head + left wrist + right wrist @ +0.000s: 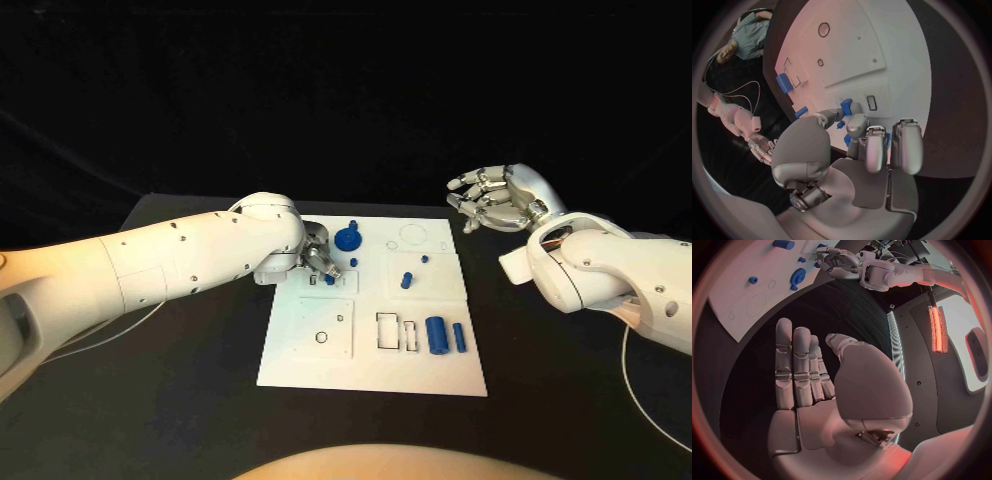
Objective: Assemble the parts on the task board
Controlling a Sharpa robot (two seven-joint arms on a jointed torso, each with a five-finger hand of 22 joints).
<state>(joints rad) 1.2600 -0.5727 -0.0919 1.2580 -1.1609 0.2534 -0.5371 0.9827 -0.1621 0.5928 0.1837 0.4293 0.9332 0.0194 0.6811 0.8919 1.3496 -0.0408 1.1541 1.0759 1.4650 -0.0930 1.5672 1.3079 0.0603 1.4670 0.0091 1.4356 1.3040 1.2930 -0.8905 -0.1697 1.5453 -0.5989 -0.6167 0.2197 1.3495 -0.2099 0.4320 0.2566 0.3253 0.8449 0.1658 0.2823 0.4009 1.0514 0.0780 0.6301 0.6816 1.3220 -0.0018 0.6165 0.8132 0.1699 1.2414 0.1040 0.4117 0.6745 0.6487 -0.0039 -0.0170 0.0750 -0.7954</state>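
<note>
Up top in the head view, the white task board (pixel 372 345) lies in the middle of the black surface (pixel 188 400). The left hand (pixel 320 262) is down on the board at about ten o'clock, fingers around a small blue part (pixel 330 280). The right hand (pixel 495 199) floats at two o'clock, off the board, fingers loosely curled and holding nothing. Two long blue parts (pixel 447 335) lie at four o'clock, a round blue part (pixel 349 240) at twelve.

Next, the left wrist view: the left hand (pixel 870 145) has its fingertips (pixel 847 106) around small blue pieces on the board (pixel 892 50).

Last, the right wrist view: the right hand (pixel 811 385) is part closed, fingers loosely curled and close together, with the dark surface (pixel 854 310) behind it.
</note>
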